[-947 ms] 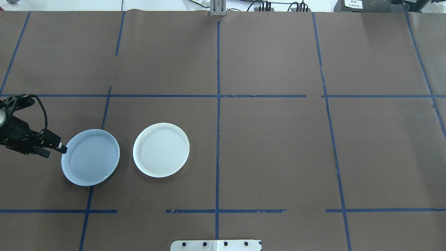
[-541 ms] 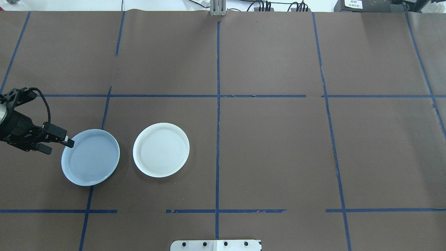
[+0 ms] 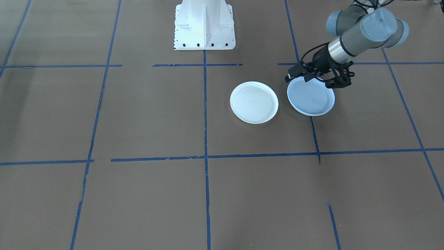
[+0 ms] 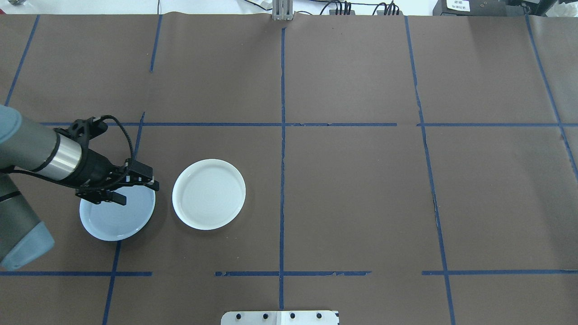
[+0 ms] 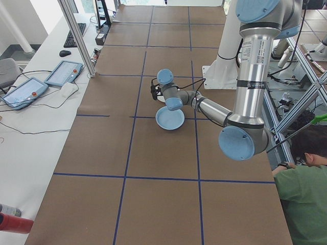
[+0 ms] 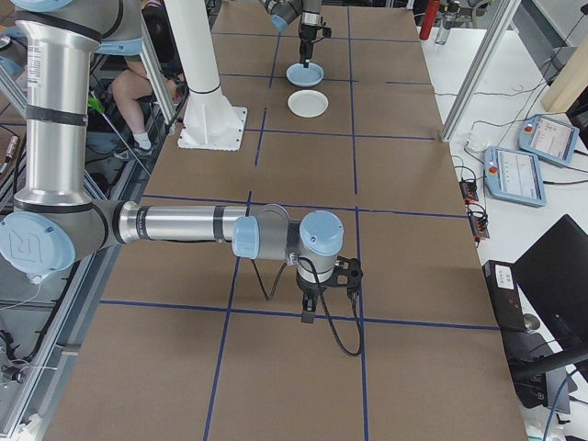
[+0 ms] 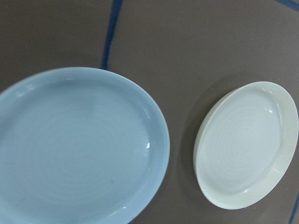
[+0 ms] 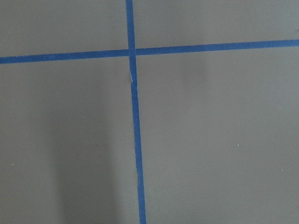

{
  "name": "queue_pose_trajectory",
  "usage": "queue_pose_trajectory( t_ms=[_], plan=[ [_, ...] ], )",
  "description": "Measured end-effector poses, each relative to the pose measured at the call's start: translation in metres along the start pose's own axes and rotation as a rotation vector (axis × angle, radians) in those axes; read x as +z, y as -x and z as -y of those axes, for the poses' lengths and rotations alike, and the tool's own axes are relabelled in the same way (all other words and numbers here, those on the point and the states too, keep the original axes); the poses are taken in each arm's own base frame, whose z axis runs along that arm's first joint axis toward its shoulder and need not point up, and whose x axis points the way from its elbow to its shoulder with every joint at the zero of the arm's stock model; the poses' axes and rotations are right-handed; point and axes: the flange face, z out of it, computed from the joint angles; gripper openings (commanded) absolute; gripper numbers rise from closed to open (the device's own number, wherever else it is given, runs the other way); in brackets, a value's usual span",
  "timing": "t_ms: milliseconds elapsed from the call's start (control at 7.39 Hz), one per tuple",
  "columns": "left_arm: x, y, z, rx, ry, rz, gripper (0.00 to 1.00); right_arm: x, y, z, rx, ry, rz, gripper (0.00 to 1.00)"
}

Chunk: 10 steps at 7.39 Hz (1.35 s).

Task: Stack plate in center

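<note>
Brown tabletop [image 4: 352, 189] holds a light-blue plate [image 4: 115, 216] beside a white plate [image 4: 208, 194]; left hand [image 4: 135, 192] hovers released above the blue one.

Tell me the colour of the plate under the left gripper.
Light blue plate, shown best in the left wrist view.

— What is showing from above?
— The left arm [image 4: 40, 153] is reaching in from the left edge, its gripper [image 4: 135, 190] hanging over the far part of a light-blue plate [image 4: 118, 221], with the two fingers spread apart.

— And beside it?
— A white plate [image 4: 209, 194] is lying just to the right of the blue one, the two sitting close but apart on the brown table [image 4: 361, 180].

— Anything else?
— Blue tape lines [image 4: 282, 135] are crossing the table, and cables [image 4: 343, 6] are trailing along the far edge.
</note>
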Motion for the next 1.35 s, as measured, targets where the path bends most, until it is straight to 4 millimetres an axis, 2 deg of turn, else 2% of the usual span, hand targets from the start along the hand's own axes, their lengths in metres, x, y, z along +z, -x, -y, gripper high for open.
queue_pose_trajectory(
  t_ms=[135,271,541,677,812,947,1353],
  plan=[
    [0.020,-0.026,-0.007,-0.045,-0.035,0.037,1.00,0.000,0.000,0.000,0.000,0.000,0.000,1.00],
    [0.039,-0.042,-0.013,-0.079,-0.063,0.070,1.00,0.000,0.000,0.000,0.000,0.000,0.000,1.00],
    [0.069,-0.044,-0.022,-0.124,-0.068,0.118,0.99,0.000,0.000,0.000,0.000,0.000,0.000,1.00],
    [0.082,-0.041,-0.026,-0.132,-0.055,0.134,0.80,0.000,0.000,0.000,0.000,0.000,0.000,1.00],
    [0.091,-0.039,-0.027,-0.135,-0.046,0.146,0.41,0.000,0.000,0.000,0.000,0.000,0.000,1.00],
    [0.095,-0.039,-0.027,-0.133,-0.040,0.149,0.30,0.000,0.000,0.000,0.000,0.000,0.000,1.00],
    [0.098,-0.043,-0.028,-0.124,-0.035,0.147,0.30,0.000,0.000,0.000,0.000,0.001,0.000,1.00]
  ],
)
